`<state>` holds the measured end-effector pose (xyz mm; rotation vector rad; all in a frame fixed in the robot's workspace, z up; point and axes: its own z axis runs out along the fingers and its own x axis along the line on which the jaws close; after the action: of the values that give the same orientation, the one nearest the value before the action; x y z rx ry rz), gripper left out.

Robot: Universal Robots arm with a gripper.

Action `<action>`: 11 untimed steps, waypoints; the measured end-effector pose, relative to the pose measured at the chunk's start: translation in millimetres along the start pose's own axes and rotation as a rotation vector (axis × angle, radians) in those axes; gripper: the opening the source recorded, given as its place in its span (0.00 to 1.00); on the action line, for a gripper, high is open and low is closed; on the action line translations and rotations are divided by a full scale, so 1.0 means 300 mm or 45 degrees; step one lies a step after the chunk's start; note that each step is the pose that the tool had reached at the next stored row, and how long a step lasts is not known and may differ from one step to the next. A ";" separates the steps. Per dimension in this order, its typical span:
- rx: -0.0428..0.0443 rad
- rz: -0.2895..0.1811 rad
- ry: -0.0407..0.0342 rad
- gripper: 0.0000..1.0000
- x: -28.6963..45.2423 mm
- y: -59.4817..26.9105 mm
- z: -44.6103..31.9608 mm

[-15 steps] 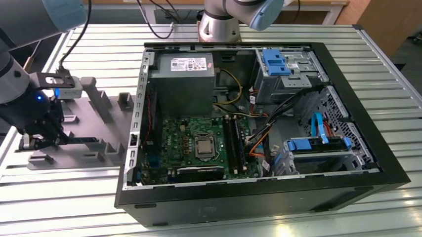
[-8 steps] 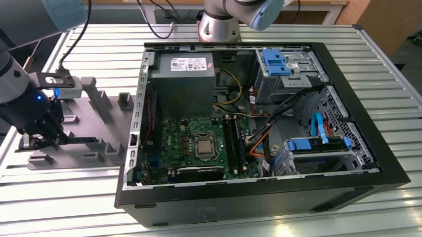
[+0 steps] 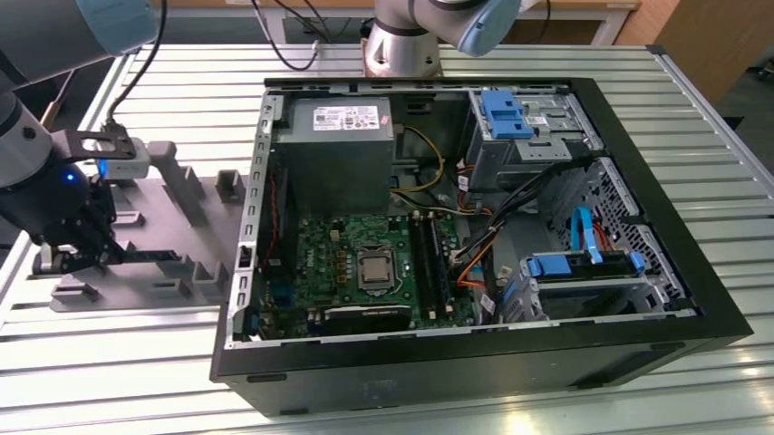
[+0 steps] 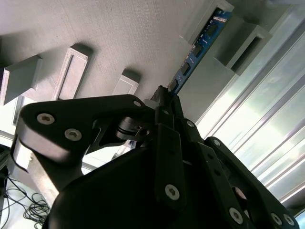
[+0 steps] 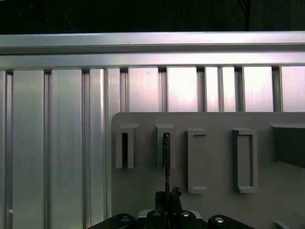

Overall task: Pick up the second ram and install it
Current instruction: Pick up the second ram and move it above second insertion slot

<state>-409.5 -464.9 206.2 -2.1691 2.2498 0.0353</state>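
Note:
The second ram (image 4: 198, 47) is a narrow blue circuit stick standing on edge in a slot of the grey holder plate (image 4: 119, 28). In the first wrist view it is a thin dark line (image 5: 166, 162) running from the fingers to a raised slot block. My gripper (image 4: 166, 98) is shut on the near end of the stick, fingertips pinching its two faces. In the exterior view the gripper (image 3: 75, 254) sits low over the holder plate (image 3: 181, 227), at the exterior view's left of the open computer case. The green motherboard (image 3: 351, 258) with its long dark memory slots (image 3: 430, 258) lies inside the case.
The black computer case (image 3: 484, 362) lies on its side on a ribbed aluminium table (image 3: 121, 362). It holds a power supply (image 3: 333, 145), blue drive bays (image 3: 581, 267) and loose cables. Upright grey blocks (image 5: 243, 160) rise from the holder plate around the stick.

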 end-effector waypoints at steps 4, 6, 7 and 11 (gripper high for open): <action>0.000 0.000 0.0000 0.14 0.000 0.000 -0.004; 0.000 0.000 0.0000 0.14 0.000 0.000 -0.006; 0.000 0.000 0.0001 0.14 0.000 0.000 -0.008; 0.000 0.000 0.0000 0.14 0.000 0.000 -0.012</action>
<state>-409.5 -464.9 209.9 -2.1690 2.2498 0.0353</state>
